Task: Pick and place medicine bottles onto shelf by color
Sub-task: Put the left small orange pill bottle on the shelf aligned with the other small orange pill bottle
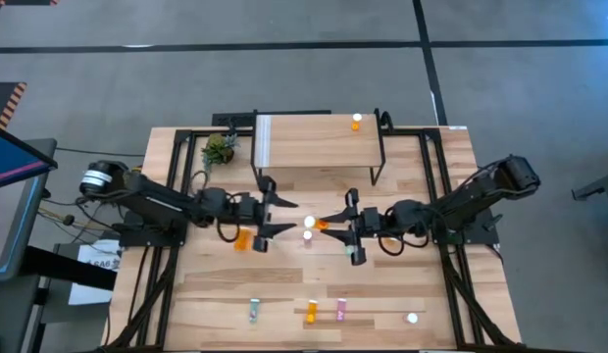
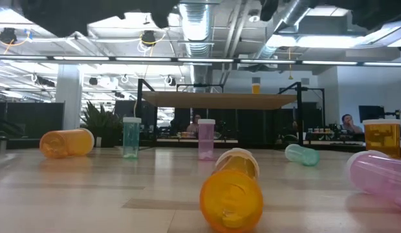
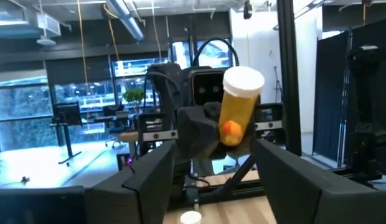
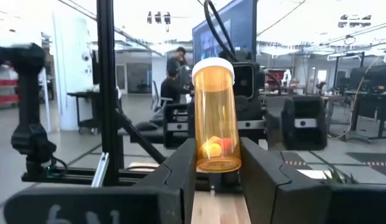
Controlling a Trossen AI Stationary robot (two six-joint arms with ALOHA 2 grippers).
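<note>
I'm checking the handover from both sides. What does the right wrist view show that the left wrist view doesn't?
Only the right wrist view: the right gripper shut on the orange bottle, with people in the room behind. Only the left wrist view: the left gripper open and short of the bottle, plus a white cap below. Both share that upright orange bottle.

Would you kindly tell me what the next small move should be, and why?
Probably move the left hand forward around the bottle's capped end: its fingers stand open, clear of the orange bottle, which the right hand grips, so the left hand could then take it over.
</note>
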